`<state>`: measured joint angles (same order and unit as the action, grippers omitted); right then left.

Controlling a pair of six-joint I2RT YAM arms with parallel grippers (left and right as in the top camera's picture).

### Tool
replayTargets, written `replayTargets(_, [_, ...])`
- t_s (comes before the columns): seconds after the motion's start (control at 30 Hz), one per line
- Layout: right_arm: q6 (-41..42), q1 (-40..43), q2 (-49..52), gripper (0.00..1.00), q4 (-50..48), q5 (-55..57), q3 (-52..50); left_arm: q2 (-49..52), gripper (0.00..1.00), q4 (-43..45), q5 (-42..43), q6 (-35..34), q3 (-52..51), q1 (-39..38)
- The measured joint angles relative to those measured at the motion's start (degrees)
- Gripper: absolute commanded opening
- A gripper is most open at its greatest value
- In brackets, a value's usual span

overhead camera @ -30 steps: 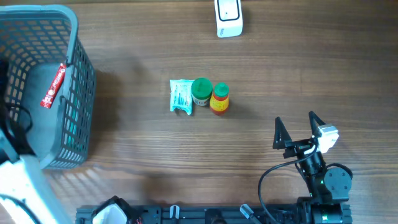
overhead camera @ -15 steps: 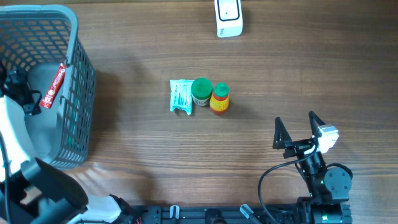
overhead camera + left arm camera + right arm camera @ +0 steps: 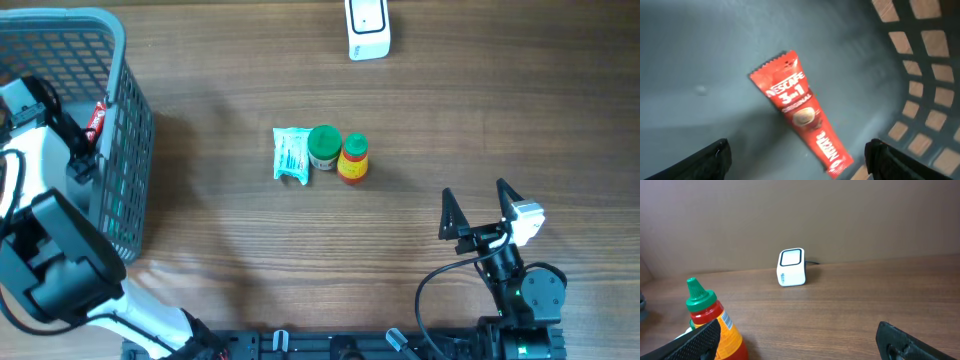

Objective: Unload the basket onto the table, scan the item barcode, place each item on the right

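Grey plastic basket with lattice walls, at the table's left end. Table: brown wood grain.

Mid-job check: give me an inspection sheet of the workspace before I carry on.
Surface: wooden table, no spills seen.
Job's things: red sachet lying in the grey basket; white scanner at the far edge.
Clutter: teal packet, green-lidded jar, sauce bottle clustered mid-table.
Hands: left hand open over the red sachet, not gripping; right hand open, empty.
Cables: black cable loops by the right arm's base.
Surroundings: plain wall behind the table.
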<state>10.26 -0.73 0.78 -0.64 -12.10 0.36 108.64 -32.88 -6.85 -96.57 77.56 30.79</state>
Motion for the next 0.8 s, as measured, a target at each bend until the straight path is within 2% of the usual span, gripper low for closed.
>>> replayTargets(0.1, [0.0, 0.0, 0.02, 1.0, 0.0, 0.0, 0.0, 1.31, 0.87, 3.02, -0.17, -3.39, 0.0, -0.04])
replayTargets(0.13, [0.0, 0.0, 0.02, 1.0, 0.0, 0.0, 0.0, 1.75, 0.79, 4.37, -0.13, -4.52, 0.0, -0.04])
replayTargets(0.2, [0.0, 0.0, 0.02, 0.99, 0.0, 0.0, 0.0, 2.47, 0.72, 6.16, -0.11, -6.29, 0.0, -0.04])
replayTargets(0.47, [0.0, 0.0, 0.02, 1.0, 0.0, 0.0, 0.0, 5.77, 0.74, 7.52, 4.83, -17.27, 0.68, -0.04])
replayTargets(0.57, [0.0, 0.0, 0.02, 1.0, 0.0, 0.0, 0.0, 6.58, 0.63, 7.32, 6.56, -19.28, 1.6, -0.04])
replayTargets(0.67, [0.0, 0.0, 0.02, 1.0, -0.02, 0.0, 0.0, 7.13, 0.57, 6.78, 8.44, -19.39, 1.97, -0.02])
replayTargets(0.8, [0.0, 0.0, 0.02, 1.0, 0.0, 0.0, 0.0, 7.67, 0.37, 6.34, 12.37, -19.41, 2.27, 0.68])
